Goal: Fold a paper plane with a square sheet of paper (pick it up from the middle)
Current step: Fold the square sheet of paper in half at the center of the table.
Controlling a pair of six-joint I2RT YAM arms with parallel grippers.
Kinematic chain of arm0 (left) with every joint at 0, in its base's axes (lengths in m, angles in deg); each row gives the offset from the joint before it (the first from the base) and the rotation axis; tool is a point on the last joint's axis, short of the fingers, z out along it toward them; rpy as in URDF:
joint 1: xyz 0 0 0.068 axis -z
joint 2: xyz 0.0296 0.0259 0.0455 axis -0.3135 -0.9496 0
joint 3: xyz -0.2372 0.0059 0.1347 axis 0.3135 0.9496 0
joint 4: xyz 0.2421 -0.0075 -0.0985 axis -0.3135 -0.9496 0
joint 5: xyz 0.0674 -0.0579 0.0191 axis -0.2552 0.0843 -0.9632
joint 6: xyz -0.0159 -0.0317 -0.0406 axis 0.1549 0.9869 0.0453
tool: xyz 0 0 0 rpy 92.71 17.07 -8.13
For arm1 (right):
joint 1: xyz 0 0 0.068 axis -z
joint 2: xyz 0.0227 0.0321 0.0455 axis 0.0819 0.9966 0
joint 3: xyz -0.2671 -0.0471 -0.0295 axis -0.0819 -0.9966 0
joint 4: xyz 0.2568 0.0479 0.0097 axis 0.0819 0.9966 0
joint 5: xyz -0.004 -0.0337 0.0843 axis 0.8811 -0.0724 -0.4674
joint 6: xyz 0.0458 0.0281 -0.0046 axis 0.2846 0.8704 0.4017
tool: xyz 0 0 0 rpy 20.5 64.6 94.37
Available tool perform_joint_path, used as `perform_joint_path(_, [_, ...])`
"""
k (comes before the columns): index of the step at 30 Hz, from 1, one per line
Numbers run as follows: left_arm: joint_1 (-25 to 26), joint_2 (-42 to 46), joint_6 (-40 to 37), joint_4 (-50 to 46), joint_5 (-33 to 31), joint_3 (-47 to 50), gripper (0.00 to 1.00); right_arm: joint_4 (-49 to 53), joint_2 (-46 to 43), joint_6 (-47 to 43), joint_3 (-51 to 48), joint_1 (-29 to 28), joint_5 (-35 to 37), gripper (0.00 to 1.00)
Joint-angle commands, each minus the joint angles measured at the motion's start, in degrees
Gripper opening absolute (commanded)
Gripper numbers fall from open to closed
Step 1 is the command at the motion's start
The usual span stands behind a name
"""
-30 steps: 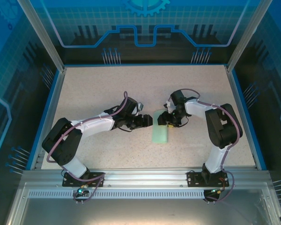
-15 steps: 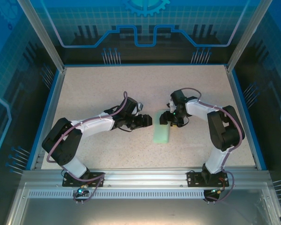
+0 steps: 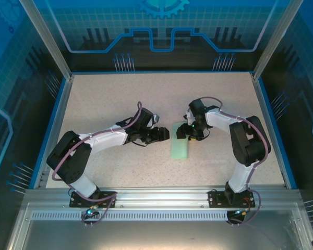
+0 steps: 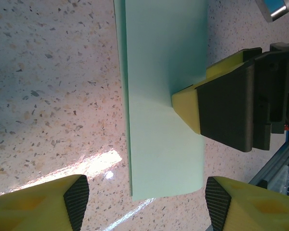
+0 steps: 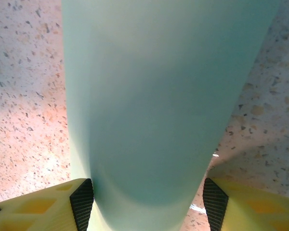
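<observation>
No text, label, brand or number can be read on the sheet of paper (image 3: 178,147), the counter (image 3: 115,99) under it, or the blue walls (image 3: 94,26) behind it.

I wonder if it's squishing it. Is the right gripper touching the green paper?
Touching. In the left wrist view the right gripper has a yellow fingertip resting on the green paper, with no table showing between them.

The far half of the table (image 3: 156,91) lay free. Mid-table, the left gripper (image 3: 165,134) and right gripper (image 3: 183,132) flanked the folded sheet of paper (image 3: 178,150), leaving little passage between them.
</observation>
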Motion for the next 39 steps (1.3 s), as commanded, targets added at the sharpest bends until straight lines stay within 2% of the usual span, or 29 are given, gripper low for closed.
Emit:
perform_joint_path(1, [0.62, -0.49, 0.36, 0.45, 0.17, -1.11, 0.68, 1.99, 1.18, -1.06, 1.01, -0.75, -0.54, 0.65])
perform_joint_path(19, [0.70, -1.37, 0.44, 0.41, 0.61, -1.76, 0.68, 1.48, 1.99, -2.79, 1.22, -0.89, -4.02, 0.67])
perform_joint_path(25, [0.75, -1.71, 0.53, 0.60, 0.67, -1.94, 0.66, 2.97, 3.49, -2.45, 2.32, -0.87, -1.46, 0.67])
perform_joint_path(39, [0.73, -2.79, 1.45, 0.36, 0.54, -2.86, 0.56, 3.83, 5.68, -1.80, 2.44, -1.02, 1.33, 0.64])
